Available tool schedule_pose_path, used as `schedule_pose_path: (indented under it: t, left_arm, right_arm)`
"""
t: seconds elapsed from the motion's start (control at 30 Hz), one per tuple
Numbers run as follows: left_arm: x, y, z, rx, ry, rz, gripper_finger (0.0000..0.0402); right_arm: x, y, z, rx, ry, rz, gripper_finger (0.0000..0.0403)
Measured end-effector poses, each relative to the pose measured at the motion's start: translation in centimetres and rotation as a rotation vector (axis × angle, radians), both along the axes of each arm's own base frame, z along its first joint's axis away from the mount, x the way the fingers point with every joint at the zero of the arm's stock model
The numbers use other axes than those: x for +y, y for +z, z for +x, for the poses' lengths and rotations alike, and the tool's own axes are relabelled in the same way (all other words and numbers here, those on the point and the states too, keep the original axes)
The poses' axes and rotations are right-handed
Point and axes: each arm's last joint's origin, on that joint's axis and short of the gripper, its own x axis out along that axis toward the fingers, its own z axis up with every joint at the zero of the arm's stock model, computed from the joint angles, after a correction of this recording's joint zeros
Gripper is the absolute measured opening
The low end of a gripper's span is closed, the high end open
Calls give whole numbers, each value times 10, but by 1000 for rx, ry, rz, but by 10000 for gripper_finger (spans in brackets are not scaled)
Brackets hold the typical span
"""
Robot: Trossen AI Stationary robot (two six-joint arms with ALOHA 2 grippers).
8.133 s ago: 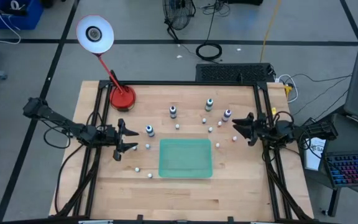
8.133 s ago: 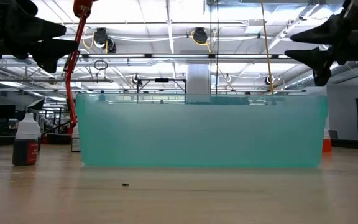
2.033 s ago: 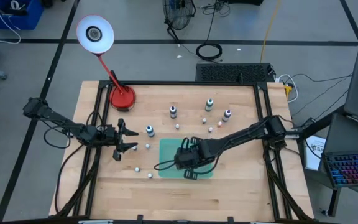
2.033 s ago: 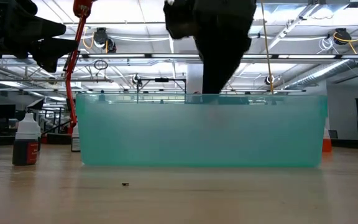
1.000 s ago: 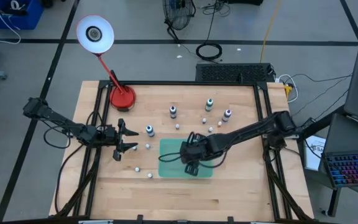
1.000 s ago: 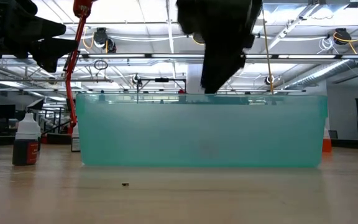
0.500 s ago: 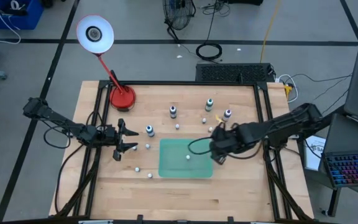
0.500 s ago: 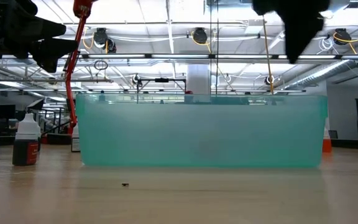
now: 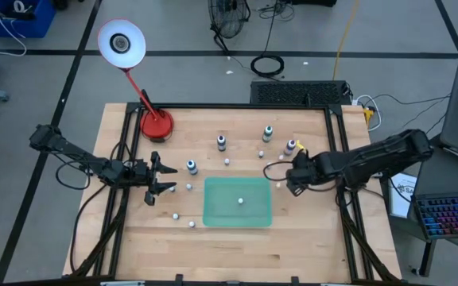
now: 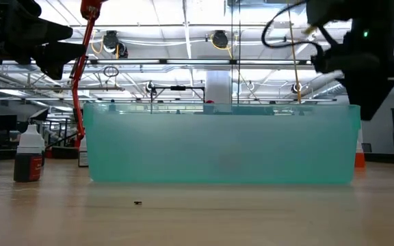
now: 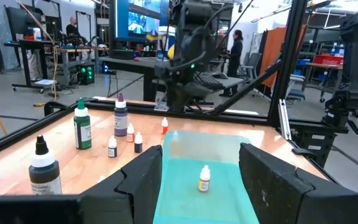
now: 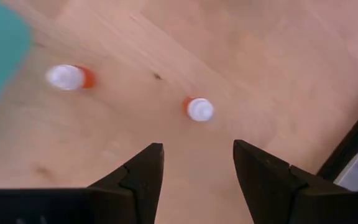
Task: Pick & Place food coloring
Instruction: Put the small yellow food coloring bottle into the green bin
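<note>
With one bottle (image 9: 240,200) in the green tray (image 9: 217,214), another pick begins.
Right gripper (image 9: 288,178) hovers empty, jaws parted, over orange bottles (image 12: 199,109); it should descend and close. Left gripper (image 9: 162,177) waits, parted, empty.

A robotics lab: workbenches (image 11: 48,46), monitors (image 11: 143,18), and industrial ceiling lights (image 10: 219,39).

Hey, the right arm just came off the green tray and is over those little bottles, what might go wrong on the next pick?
Two risks. The right end effector, open, hangs above two tiny orange bottles standing close together; descending on one may knock the other over. It is also near the green tray edge, so a low swing back might nudge the tray, where one small bottle already stands. The left end effector waits by other bottles.
</note>
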Motion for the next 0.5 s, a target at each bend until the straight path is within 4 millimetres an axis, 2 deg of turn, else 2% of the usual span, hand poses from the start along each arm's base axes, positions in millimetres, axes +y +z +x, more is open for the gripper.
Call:
schedule_pose_path:
  t: [0.2, 0.5]
  left_arm:
    - [0, 0, 0, 0, 0, 0, 214]
    - [0, 0, 0, 0, 0, 0, 214]
  right_arm:
    - [-16, -24, 1, -18, -4, 37, 185]
    - [-31, -32, 4, -59, -6, 82, 176]
